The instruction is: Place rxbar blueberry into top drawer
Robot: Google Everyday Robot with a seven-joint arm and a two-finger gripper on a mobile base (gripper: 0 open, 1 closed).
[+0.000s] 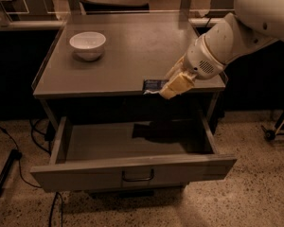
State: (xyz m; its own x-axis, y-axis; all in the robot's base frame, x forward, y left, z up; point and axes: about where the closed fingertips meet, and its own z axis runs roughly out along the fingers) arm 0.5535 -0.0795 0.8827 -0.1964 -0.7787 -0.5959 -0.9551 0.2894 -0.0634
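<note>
We see a grey table (118, 65) from above and in front, in dim light, filling the middle of the frame. A white robot arm (232, 37) reaches in from the upper right, and its gripper (173, 86) sits at the table's front edge, right of centre, with pale yellowish fingers (177, 84) pointing down and to the left. The gripper is clamped on the right end of the rxbar blueberry (153, 85), a small dark bar with pale lettering. The bar's left end sticks out to the left, right at the front lip of the tabletop and directly above the open drawer. We cannot tell whether the bar touches the tabletop or is just lifted off it. A white bowl (87, 45) stands upright at the upper left of the tabletop, well apart from the gripper. Below, the top drawer (132, 169) is pulled fully out toward the bottom of the frame, with a small dark bar handle (138, 176) at the centre of its flat front panel. The arm's shadow falls across the drawer's back right part.
</note>
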